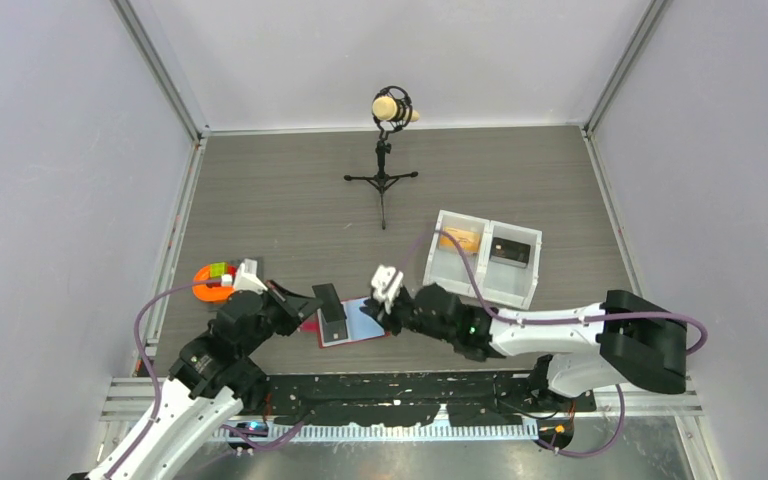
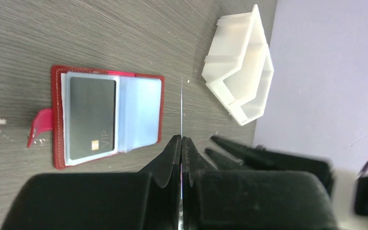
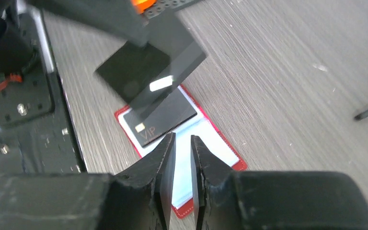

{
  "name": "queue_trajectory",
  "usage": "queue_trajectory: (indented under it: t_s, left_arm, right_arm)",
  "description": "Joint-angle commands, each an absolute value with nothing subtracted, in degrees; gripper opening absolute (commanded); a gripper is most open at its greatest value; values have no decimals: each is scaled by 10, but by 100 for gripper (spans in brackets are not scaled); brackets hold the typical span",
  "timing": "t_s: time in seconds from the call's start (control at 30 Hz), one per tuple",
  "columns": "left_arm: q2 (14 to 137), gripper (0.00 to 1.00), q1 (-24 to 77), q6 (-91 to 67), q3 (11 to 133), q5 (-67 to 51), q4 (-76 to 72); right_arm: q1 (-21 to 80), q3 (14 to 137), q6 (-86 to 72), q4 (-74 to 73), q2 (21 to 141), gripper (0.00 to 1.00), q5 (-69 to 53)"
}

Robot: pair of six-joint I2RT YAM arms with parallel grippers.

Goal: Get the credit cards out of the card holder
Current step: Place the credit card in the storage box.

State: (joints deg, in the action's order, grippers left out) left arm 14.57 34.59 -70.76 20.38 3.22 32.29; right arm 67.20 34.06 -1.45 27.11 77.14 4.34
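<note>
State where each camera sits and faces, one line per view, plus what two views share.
Top external: above and behind the bases, looking down on the table; both arms show, left gripper and right gripper.
Left wrist: on the left arm, looking along shut fingers pinching a dark card edge-on, towards card holder and white tray.
Right wrist: on the right arm, looking down past slightly parted fingers at the card holder.
Shared: both wrist views show the open card holder with its VIP card.
</note>
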Motion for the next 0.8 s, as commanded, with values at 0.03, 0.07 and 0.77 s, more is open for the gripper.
queue_trajectory:
  t_s: [0.03,0.07,0.77]
  left_arm:
    - [169,0,346,-777,262,39,381]
    - [170,0,346,-783,263,36,382]
    - [135,0,346,-854,222,17,361]
  right_arm:
    - [726,266,233,491,741,28,95]
    - [732,269,244,479,743,30,93]
    - [853,331,460,528,874,48,222]
